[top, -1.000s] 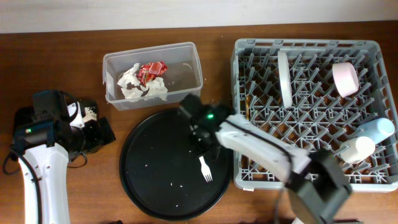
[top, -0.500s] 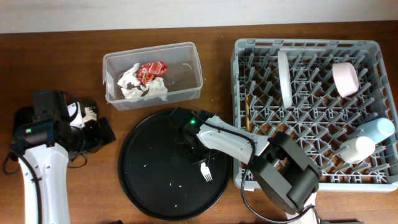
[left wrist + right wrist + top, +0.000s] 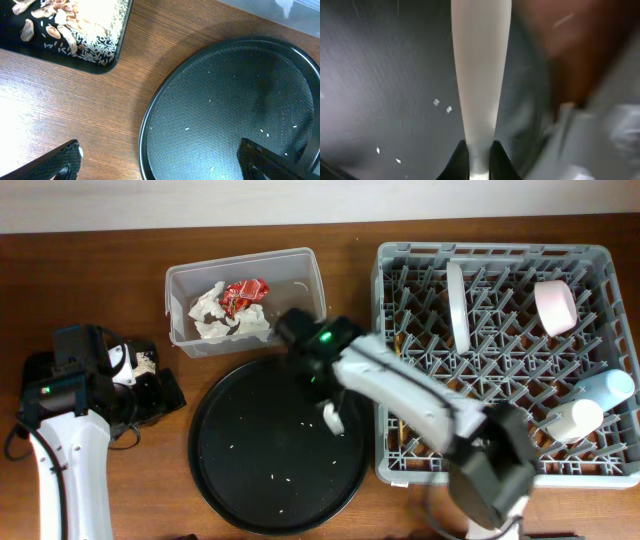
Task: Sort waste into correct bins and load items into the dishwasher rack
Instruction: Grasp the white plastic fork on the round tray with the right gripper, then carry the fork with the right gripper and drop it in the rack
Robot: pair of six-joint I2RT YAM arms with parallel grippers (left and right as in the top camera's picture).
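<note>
My right gripper [image 3: 322,393] [image 3: 479,156] is shut on the white fork [image 3: 330,418] [image 3: 480,75] and holds it over the right part of the large round black tray, close to the rack's left wall. The grey dishwasher rack [image 3: 492,252] holds a white plate [image 3: 458,305], a pink bowl [image 3: 555,307], a pale blue cup [image 3: 605,388] and a white cup [image 3: 573,420]. The clear tub [image 3: 300,292] holds white tissue [image 3: 215,315] and a red wrapper [image 3: 243,293]. My left gripper [image 3: 165,390] [image 3: 162,165] is open and empty. The shallow black tray [image 3: 107,62] holds nut shells [image 3: 55,15].
The round black tray [image 3: 240,480] [image 3: 225,100] has pale crumbs [image 3: 270,475] scattered on it. My left arm covers most of the shallow black tray in the overhead view. Bare wood table [image 3: 100,260] lies round the tub and in front of the left arm.
My right gripper has closed on the fork that lay on the round tray. It has lifted the fork and carried it toward the back, near the rack. The left arm has not moved.
</note>
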